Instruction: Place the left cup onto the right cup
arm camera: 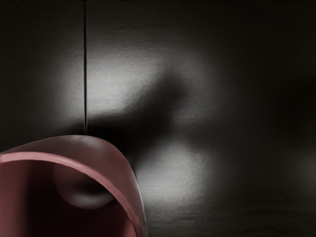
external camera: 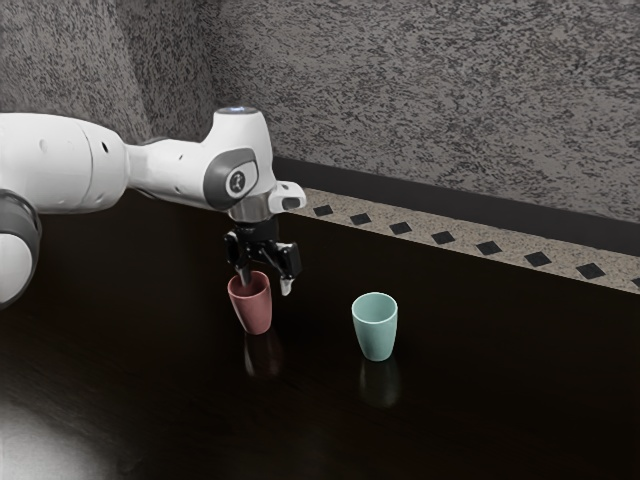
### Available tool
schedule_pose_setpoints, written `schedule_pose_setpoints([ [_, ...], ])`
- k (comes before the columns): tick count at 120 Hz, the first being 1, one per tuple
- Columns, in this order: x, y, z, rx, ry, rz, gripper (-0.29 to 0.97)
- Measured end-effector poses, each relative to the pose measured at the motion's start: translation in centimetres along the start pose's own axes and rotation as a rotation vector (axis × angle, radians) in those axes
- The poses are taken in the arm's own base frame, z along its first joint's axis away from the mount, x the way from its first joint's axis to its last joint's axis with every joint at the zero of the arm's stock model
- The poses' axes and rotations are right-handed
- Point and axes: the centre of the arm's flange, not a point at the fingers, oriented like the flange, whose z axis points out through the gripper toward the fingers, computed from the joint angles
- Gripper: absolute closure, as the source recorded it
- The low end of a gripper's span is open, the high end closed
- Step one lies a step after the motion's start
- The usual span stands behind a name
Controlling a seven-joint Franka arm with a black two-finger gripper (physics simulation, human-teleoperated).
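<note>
The dark, glossy tabletop (external camera: 480, 420) stretched wide around the teal cup (external camera: 375, 327), which stood upright on it. The white arm (external camera: 150, 170) reached in from the exterior view's left of that cup and stopped short of it. The red cup (external camera: 251, 305) stood near the teal cup, on the exterior view's left of it and apart from it. It was upright and, as far as I could judge, resting on the surface. The claw (external camera: 266, 280) was still open around its wall, one finger inside the rim and one outside.

From the wrist view the red cup's (arm camera: 74, 163) rim looked thin and smooth. I judged it light, stiff and a little slippery. A rim pinch suited it, though it might swing, so it would need levelling above the teal cup's mouth.
</note>
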Motion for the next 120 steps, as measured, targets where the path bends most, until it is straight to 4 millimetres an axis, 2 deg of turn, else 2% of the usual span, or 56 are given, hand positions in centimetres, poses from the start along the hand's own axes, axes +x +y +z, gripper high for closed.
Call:
schedule_pose_setpoints([
  [48, 0.2, -0.3, 1.3, 0.003, -0.012, -0.006, 0.15],
  [120, 0.4, -0.4, 2.0, 0.005, -0.02, -0.009, 0.35],
])
